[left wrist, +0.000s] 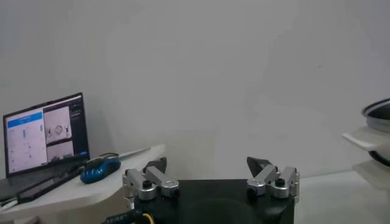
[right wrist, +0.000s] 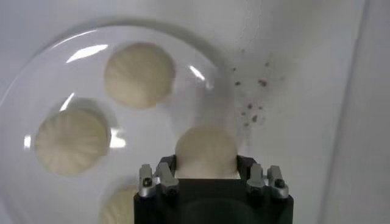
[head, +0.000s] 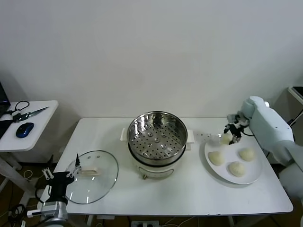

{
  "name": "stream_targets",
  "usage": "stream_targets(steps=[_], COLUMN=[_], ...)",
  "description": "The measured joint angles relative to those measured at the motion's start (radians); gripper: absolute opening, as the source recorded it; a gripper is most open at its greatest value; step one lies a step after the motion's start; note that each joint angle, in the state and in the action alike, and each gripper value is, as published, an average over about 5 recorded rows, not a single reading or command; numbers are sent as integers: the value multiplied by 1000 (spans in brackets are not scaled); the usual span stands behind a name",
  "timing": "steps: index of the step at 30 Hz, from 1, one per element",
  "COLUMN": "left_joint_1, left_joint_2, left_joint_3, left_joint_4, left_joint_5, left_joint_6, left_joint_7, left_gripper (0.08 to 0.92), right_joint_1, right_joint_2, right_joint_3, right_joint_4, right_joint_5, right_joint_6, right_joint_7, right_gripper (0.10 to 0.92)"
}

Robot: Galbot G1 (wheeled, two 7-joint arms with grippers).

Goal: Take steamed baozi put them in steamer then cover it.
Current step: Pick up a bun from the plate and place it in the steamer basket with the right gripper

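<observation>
The right pincer is over the far left edge of the white plate, at the right end of the white counter. Its fingers are drawn in around 1 steamed baozi, which sits gripped between them in the right wrist view; from the head camera that bun shows only partly behind the fingertips. Whether it has cleared the plate cannot be told.

3 more baozi lie on the plate — 1 at the left, 1 at the near middle and 1 at the right — apart from each other.

The steamer stands at the middle of the counter, uncovered, its perforated steel tray bare. It is just left of the plate, not touching it. The glass lid lies flat on the counter at the near left, knob up, well apart from the steamer.

The left pincer is parked well up at the near left corner of the counter, beside the lid's rim, its fingers spread wide with nothing between them.

On a small side table further left are a blue mouse and a pair of scissors; the left wrist view also shows a laptop there with its screen lit.
</observation>
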Motion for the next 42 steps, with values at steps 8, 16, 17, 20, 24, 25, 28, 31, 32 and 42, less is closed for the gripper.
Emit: stream_targets(steps=[8,16,17,20,24,25,28,31,32,42], left_joint_1=[19,29,30,29,28,27,26,27,27,18], left_joint_2=[-1,-3,-2,-2,-1,0,0,2,4,16], left_joint_3=[2,6,7,10,13,13,11,9,9,8], left_joint_4=[-6,-7,-6,-5,-4,-4,-3,0,1,10], left_joint_5=[-5,-5,-4,-3,-2,-2,-3,-4,-5,-15], left_joint_6=[-3,-3,-3,-2,1,2,3,4,4,18], left_joint_7=[1,0,1,1,1,1,0,-1,-2,-7], left_gripper=[823,823,823,823,823,823,823,823,823,823], right_joint_1=[179,272,276,282,274,269,249,228,221,136], right_joint_2=[5,44,51,80,131,146,189,226,237,341], right_joint_3=[-226,-340,-346,-358,-362,-362,-362,-360,-360,-329], right_joint_4=[194,379,398,444,478,481,483,476,472,387], right_joint_5=[129,149,144,118,68,52,4,-46,-63,-232], right_joint_6=[78,155,165,193,229,238,266,290,297,358], right_joint_7=[-17,-10,-8,-1,9,13,24,37,41,94], right_gripper=[661,662,662,662,662,662,662,666,668,678])
